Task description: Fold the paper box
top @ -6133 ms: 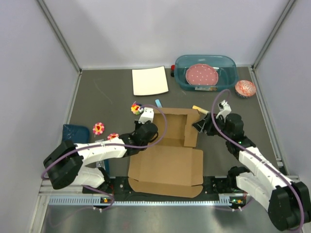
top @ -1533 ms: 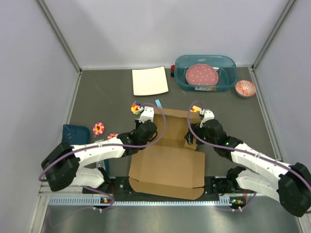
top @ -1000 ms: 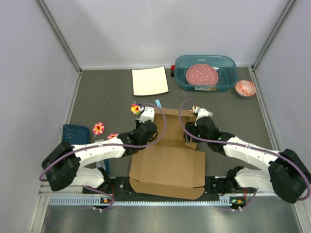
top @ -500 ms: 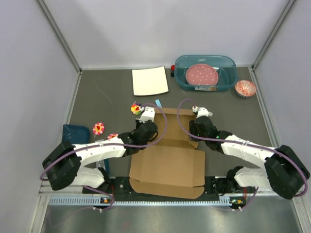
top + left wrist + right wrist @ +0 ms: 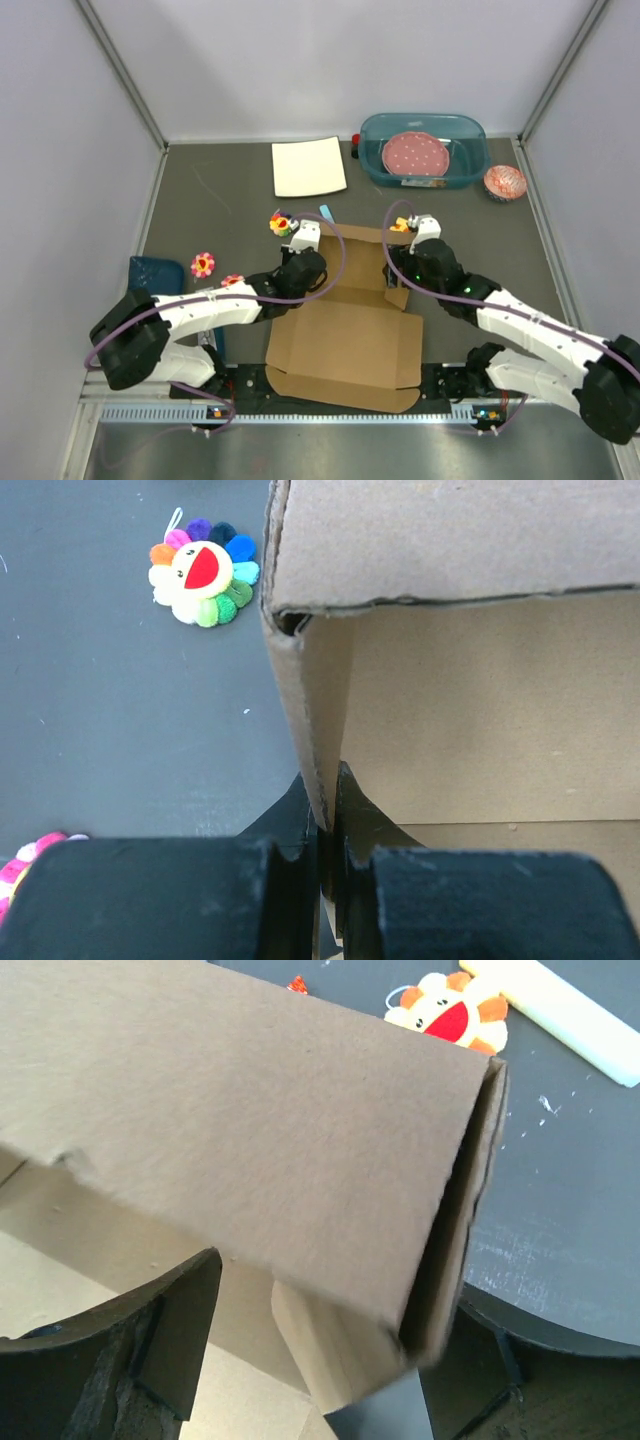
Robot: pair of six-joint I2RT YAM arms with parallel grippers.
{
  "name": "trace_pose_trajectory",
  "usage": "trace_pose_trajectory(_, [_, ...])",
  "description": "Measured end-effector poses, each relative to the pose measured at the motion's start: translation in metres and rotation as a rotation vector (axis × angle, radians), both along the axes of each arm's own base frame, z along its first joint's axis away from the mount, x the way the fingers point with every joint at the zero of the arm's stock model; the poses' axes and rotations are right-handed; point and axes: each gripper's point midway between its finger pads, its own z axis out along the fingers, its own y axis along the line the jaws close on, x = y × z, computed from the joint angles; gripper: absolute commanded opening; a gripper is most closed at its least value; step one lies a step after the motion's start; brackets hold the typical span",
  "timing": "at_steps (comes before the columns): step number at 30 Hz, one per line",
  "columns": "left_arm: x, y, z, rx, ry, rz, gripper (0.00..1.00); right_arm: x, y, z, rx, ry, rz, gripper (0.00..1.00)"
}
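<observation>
The paper box is brown cardboard lying at the centre near the front edge, its far part folded up into walls. My left gripper is shut on the upright left wall; in the left wrist view the gripper pinches the wall's edge. My right gripper is at the box's right far corner. In the right wrist view the gripper is open, with the folded right wall between its fingers.
A white square sheet and a teal tub holding a pink dotted plate stand at the back. A red-and-white bowl sits at the right. Flower toys and a blue object lie at the left.
The right gripper has come in from the right onto the box's right wall, and shifted slightly right in the last half second. The left gripper has kept its grip and place.
</observation>
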Motion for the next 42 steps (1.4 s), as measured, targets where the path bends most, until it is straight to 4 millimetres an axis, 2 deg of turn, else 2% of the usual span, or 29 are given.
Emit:
trace_pose_trajectory(5, [0.000,0.000,-0.001,0.004,0.000,0.002,0.00,-0.007,-0.001,0.017,0.039,-0.030,0.015,0.72])
trace_pose_trajectory(8, [0.000,0.000,-0.001,0.004,0.000,0.002,0.00,-0.009,-0.003,0.021,0.048,-0.041,0.015,0.68])
trace_pose_trajectory(11, [0.000,0.000,-0.001,0.004,0.000,0.002,0.00,-0.013,-0.007,0.015,0.044,-0.037,0.015,0.62])
trace_pose_trajectory(15, [0.000,0.000,-0.001,0.003,0.000,0.002,0.00,-0.022,-0.014,-0.009,0.008,0.008,0.014,0.54])
trace_pose_trajectory(18, [0.000,0.000,-0.001,0.003,0.000,0.002,0.00,-0.024,-0.016,-0.022,-0.023,0.044,0.015,0.38])
trace_pose_trajectory(19, [0.000,0.000,-0.001,0.003,0.000,0.002,0.00,-0.024,-0.016,-0.025,-0.030,0.052,0.015,0.29])
trace_pose_trajectory(21, [0.000,0.000,-0.001,0.003,0.000,0.002,0.00,-0.024,-0.016,-0.030,-0.041,0.065,0.013,0.21])
trace_pose_trajectory(24, [0.000,0.001,-0.001,0.006,0.002,0.002,0.00,-0.021,-0.020,-0.032,-0.059,0.063,-0.012,0.02])
trace_pose_trajectory(25, [0.000,0.001,-0.001,0.008,0.003,0.003,0.00,-0.020,-0.021,-0.032,-0.062,0.061,-0.023,0.00])
trace_pose_trajectory(28, [0.000,0.001,-0.001,0.008,0.004,0.003,0.00,-0.015,-0.026,-0.033,-0.073,0.054,-0.066,0.00])
trace_pose_trajectory(29, [0.000,0.000,0.000,0.005,0.003,0.002,0.00,-0.014,-0.027,-0.033,-0.078,0.052,-0.075,0.05])
trace_pose_trajectory(30, [0.000,0.000,0.000,0.004,0.003,0.002,0.00,-0.013,-0.028,-0.033,-0.078,0.052,-0.083,0.15])
trace_pose_trajectory(31, [0.000,0.000,0.000,0.003,0.003,0.001,0.00,-0.013,-0.028,-0.033,-0.078,0.052,-0.086,0.32])
trace_pose_trajectory(33, [0.000,-0.001,0.001,0.001,0.001,0.001,0.00,-0.013,-0.026,-0.032,-0.072,0.054,-0.082,0.35])
trace_pose_trajectory(36, [0.001,-0.002,0.002,-0.002,0.000,0.000,0.00,-0.013,-0.026,-0.036,-0.089,0.067,-0.077,0.18])
trace_pose_trajectory(37, [0.001,-0.002,0.003,-0.003,0.000,0.000,0.00,-0.013,-0.026,-0.037,-0.096,0.074,-0.076,0.02])
trace_pose_trajectory(42, [0.001,-0.002,0.003,-0.003,0.003,0.002,0.00,-0.003,-0.029,-0.038,-0.131,0.079,-0.131,0.00])
